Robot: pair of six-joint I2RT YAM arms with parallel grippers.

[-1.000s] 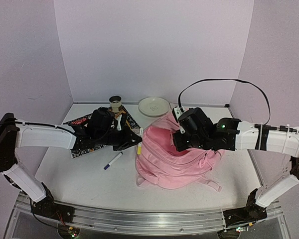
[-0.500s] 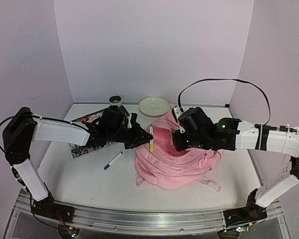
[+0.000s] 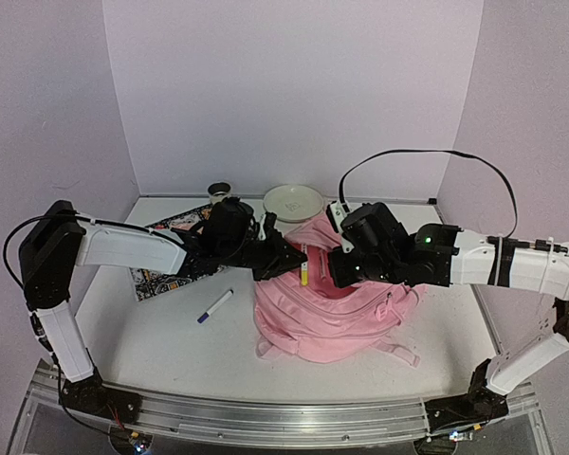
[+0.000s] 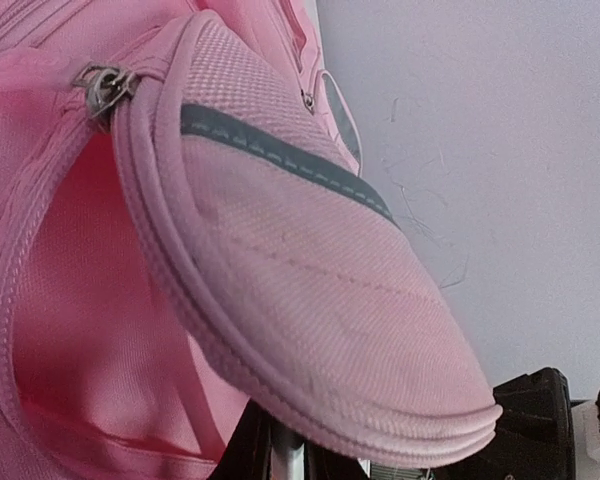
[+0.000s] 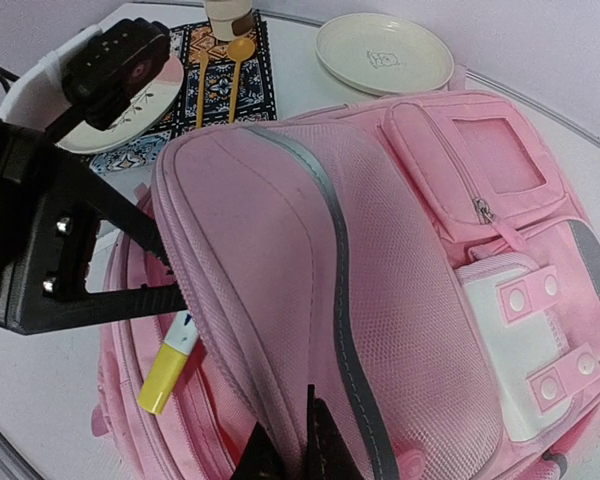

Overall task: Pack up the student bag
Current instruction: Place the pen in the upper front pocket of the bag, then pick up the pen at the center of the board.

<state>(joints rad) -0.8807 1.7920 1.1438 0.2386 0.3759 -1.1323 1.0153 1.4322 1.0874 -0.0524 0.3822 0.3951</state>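
Note:
The pink student bag [image 3: 341, 308] lies at the table's middle right. My right gripper [image 3: 346, 270] is shut on the bag's grey-trimmed flap [image 5: 310, 260] and holds it lifted, so the main compartment gapes; its fingertips [image 5: 320, 445] pinch the flap's edge. My left gripper [image 3: 292, 264] is shut on a white marker with a yellow cap [image 3: 304, 272], at the mouth of the opening. In the right wrist view the marker [image 5: 168, 368] points cap-down into the gap under the flap. In the left wrist view the flap [image 4: 310, 280] fills the frame and hides most of the marker's barrel [image 4: 288, 460].
A blue-capped pen [image 3: 214, 305] lies on the table left of the bag. A patterned mat [image 3: 156, 256] with a plate [image 5: 130, 110] and two spoons [image 5: 242, 50] is at the back left. A cup [image 3: 220, 192] and a cream plate [image 3: 292, 202] stand at the back.
My left arm has swung right from over the mat, carrying the yellow-capped marker to the bag's opening. The right gripper has kept holding the flap up.

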